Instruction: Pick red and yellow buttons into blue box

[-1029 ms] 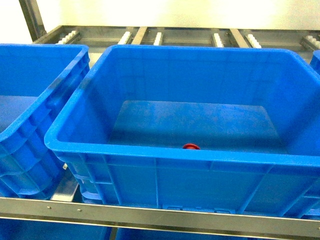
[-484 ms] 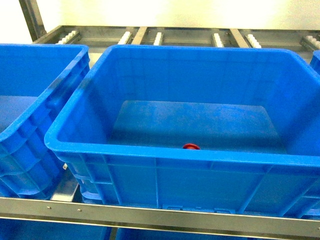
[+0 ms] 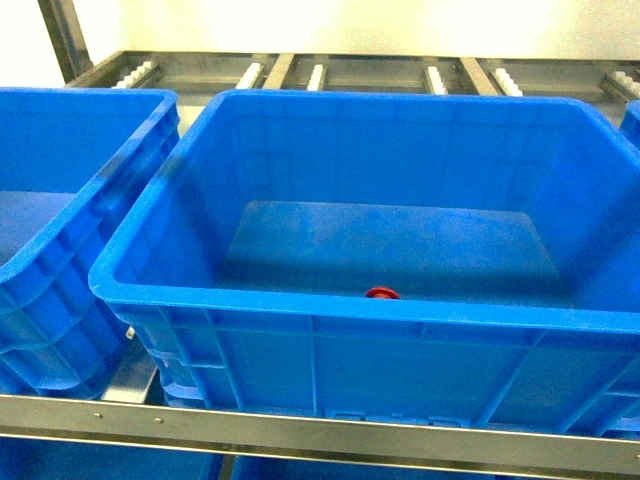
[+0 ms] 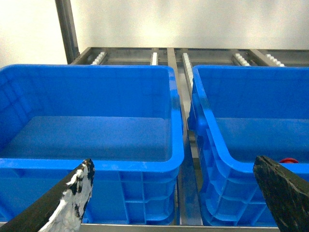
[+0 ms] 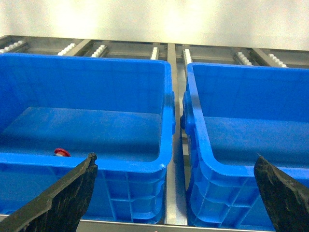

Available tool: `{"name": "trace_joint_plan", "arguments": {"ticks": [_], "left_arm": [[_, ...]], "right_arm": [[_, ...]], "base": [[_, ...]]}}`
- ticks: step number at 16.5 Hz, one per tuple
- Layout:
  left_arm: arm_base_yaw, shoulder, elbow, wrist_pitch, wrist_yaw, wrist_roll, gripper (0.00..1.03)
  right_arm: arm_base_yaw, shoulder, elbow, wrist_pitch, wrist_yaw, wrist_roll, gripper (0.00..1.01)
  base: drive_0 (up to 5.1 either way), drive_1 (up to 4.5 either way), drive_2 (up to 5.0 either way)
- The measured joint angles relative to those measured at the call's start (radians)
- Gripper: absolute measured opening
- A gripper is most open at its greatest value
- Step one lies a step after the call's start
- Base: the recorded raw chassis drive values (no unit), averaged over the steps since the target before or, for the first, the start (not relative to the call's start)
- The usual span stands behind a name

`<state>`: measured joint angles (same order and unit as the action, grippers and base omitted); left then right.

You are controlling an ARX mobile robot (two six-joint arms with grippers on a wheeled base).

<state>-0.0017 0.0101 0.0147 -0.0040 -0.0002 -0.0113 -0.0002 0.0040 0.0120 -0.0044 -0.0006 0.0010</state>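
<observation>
Nothing has moved since the earlier head frames: the box and the red button lie as they did a second ago.

The blue box (image 3: 300,300) fills the middle of the head view, deep and ribbed, with a thick rolled rim. The red button (image 3: 382,293) lies on its floor at about 6 o'clock, close to the near wall, only its cap showing above the rim. The same cap peeks over the rim at 4 o'clock in the left wrist view (image 4: 288,160) and at 8 o'clock in the right wrist view (image 5: 62,152). No yellow cap shows in any view.

A left crate (image 3: 60,250) stands just beside the box at 9 o'clock; what shows of its floor is bare. A right crate (image 5: 241,145) stands at 3 o'clock of the box, and its visible floor is likewise bare.

The left gripper (image 4: 178,193) hangs in front of the crates with fingers spread wide and nothing between them. The right gripper (image 5: 176,193) is posed alike, released and empty. Neither shows in the head view.

The crates sit on a metal rack (image 3: 300,430) with white roller tracks (image 3: 315,75) running back at 12 o'clock, before a pale wall (image 3: 350,25).
</observation>
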Motion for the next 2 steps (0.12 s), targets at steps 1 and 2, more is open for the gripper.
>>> {"name": "trace_joint_plan", "arguments": {"ticks": [1,2], "left_arm": [[0.000,0.000,0.000,0.000,0.000,0.000,0.98],[0.000,0.000,0.000,0.000,0.000,0.000,0.98]], "right_arm": [[0.000,0.000,0.000,0.000,0.000,0.000,0.98],[0.000,0.000,0.000,0.000,0.000,0.000,0.98]], "base": [[0.0,0.00,0.0],[0.0,0.00,0.0]]}}
